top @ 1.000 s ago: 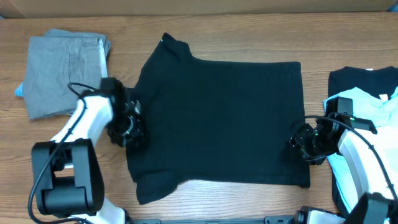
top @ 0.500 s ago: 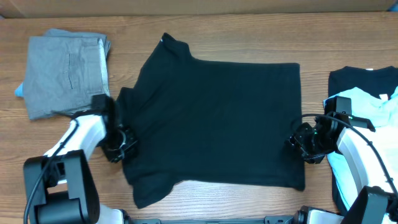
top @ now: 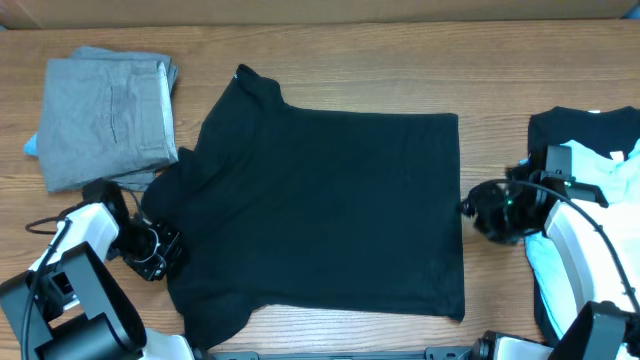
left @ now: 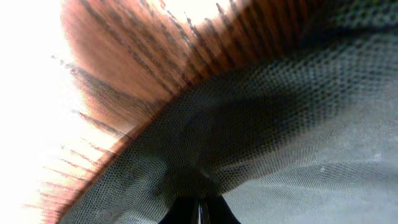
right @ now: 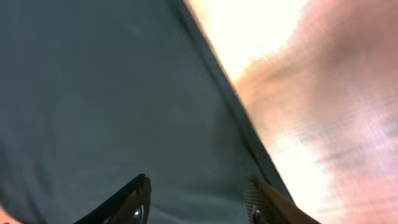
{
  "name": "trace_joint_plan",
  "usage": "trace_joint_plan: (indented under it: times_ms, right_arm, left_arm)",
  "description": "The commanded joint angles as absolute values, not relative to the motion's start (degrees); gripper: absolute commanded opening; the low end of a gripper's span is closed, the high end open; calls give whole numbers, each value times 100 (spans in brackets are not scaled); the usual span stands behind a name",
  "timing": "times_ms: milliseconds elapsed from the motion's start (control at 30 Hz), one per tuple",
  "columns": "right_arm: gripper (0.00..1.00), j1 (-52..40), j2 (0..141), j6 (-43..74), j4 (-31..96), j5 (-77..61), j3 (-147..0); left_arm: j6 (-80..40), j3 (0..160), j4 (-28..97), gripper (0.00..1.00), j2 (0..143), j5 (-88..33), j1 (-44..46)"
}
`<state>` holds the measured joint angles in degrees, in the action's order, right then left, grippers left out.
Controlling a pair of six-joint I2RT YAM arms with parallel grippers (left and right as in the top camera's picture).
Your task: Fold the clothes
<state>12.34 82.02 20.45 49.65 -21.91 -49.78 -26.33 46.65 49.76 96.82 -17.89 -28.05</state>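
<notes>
A plain black short-sleeved T-shirt (top: 330,200) lies spread flat on the wooden table (top: 330,60), collar toward the far left. My left gripper (top: 165,252) is at the shirt's near left sleeve, shut on a pinch of the fabric. In the left wrist view the black cloth (left: 298,143) bunches into the closed jaws of the left gripper (left: 199,211). My right gripper (top: 468,208) hovers just off the shirt's right hem. In the right wrist view the right gripper (right: 199,202) stands open over the cloth (right: 93,93), gripping nothing.
A folded grey garment (top: 105,115) lies at the far left, close to my left arm. At the right edge a light blue shirt (top: 585,175) lies on a black one (top: 585,125), under my right arm.
My left gripper has shut on the sleeve and pulled down and left, dragging the whole shirt leftward. The right hem slid away from my right gripper, which stayed open.
</notes>
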Motion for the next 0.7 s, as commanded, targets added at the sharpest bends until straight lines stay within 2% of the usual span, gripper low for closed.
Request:
trace_joint_plan:
  times_ms: [0,100,233,500,667]
  right_arm:
    - [50,1210,8232,1800,4567,-2453,-5172]
    - [49,1098,8399,1798,4112,-2445,-5172]
    - [49,856,8897,1798,3708,-2036,-5172]
    - [49,766,9546,1796,3299,-1415,-5172]
    - [49,711,9874,1796,3354,-1424,-5166]
  left_arm:
    - [-1907,4462,4866,7,10110,-1352,-2838]
    - [-1605,4724,5089,13,10095,-1400,-2733]
    - [-1210,5172,5465,27,9968,-1402,-2646]
    - [-626,6219,6075,30,9168,-1610,-2633]
    - [-569,6838,6222,39,8420,-1973,-2624]
